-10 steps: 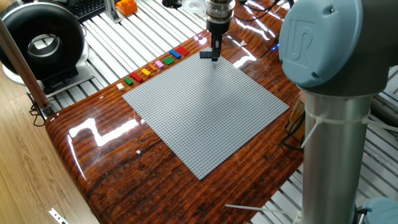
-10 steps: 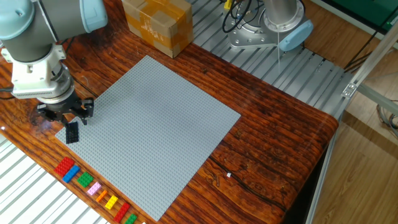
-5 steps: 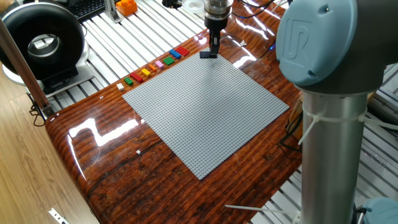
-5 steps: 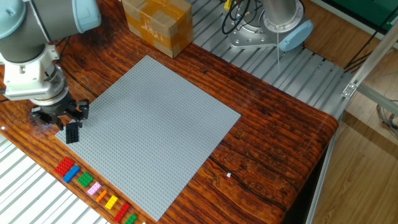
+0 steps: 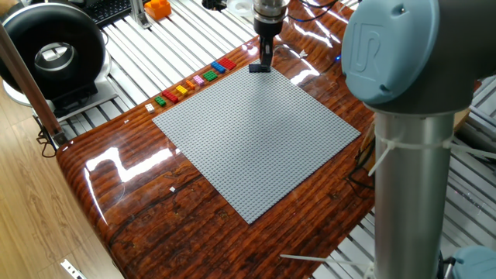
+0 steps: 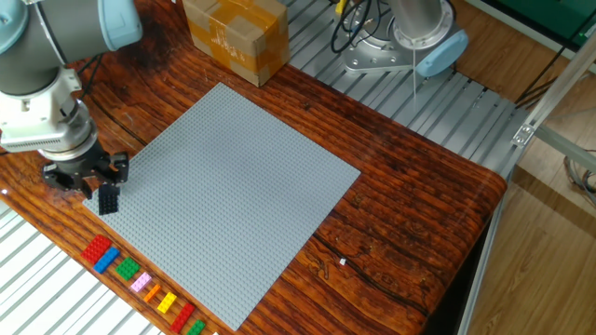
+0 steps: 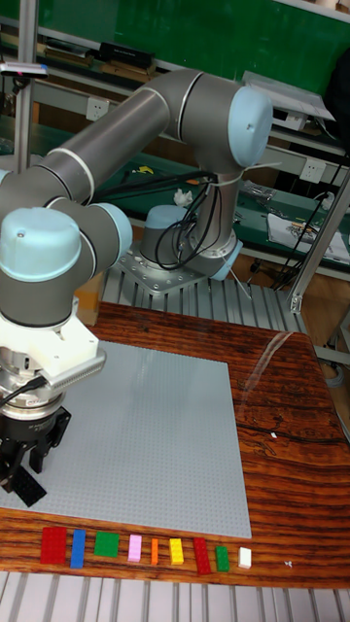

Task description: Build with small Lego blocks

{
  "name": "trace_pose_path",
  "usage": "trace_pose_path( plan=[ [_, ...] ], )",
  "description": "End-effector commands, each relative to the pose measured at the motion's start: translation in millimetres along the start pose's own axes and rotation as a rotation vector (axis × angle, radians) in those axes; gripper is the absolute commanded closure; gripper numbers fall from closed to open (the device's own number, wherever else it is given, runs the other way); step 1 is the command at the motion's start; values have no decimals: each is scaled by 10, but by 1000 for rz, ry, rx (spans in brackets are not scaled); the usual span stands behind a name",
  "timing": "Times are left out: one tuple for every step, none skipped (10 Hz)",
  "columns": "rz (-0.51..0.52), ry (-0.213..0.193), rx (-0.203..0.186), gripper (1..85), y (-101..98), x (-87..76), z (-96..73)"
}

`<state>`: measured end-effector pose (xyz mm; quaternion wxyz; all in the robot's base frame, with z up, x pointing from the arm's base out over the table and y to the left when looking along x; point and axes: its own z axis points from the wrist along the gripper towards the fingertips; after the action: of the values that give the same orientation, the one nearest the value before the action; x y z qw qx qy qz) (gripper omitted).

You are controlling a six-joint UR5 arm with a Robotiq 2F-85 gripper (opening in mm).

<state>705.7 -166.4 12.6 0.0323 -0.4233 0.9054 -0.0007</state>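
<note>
A dark brick point(image 6: 109, 198) sits on the corner of the grey baseplate point(image 6: 223, 195), also seen as the dark brick point(image 5: 260, 68) and dark brick point(image 7: 27, 486). My gripper point(image 6: 90, 186) hangs right at it, shifted a little to its left, and the fingers look slightly apart and do not carry it. It appears as the gripper point(image 5: 266, 60) at the plate's far corner and the gripper point(image 7: 17, 468) at the plate's near left. A row of small Lego blocks point(image 6: 140, 279) in red, blue, green, pink, orange and yellow lies along the plate's edge; the same row of blocks point(image 5: 194, 80) and row of blocks point(image 7: 136, 548) shows in the other views.
A cardboard box point(image 6: 235, 35) stands beyond the plate's far corner. A black round device point(image 5: 50, 54) and an orange object point(image 5: 157, 8) sit on the slatted bench. A small white piece point(image 7: 245, 557) ends the row. The arm's grey column point(image 5: 411, 178) fills the right.
The gripper has slid a little sideways, away from the plate, while the dark brick stayed where it is on the corner.
</note>
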Motion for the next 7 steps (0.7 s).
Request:
trace_pose_path(
  plan=[
    [4,-30,-17,407,3,-68,16],
    [8,-33,-17,417,-4,-75,32],
    [10,-33,-17,420,-9,-77,41],
    [10,-37,-19,420,-11,-93,42],
    [11,-44,-21,420,-15,-115,45],
    [7,-42,-17,420,-35,-112,51],
    [6,-41,-10,420,-60,-106,54]
  ],
)
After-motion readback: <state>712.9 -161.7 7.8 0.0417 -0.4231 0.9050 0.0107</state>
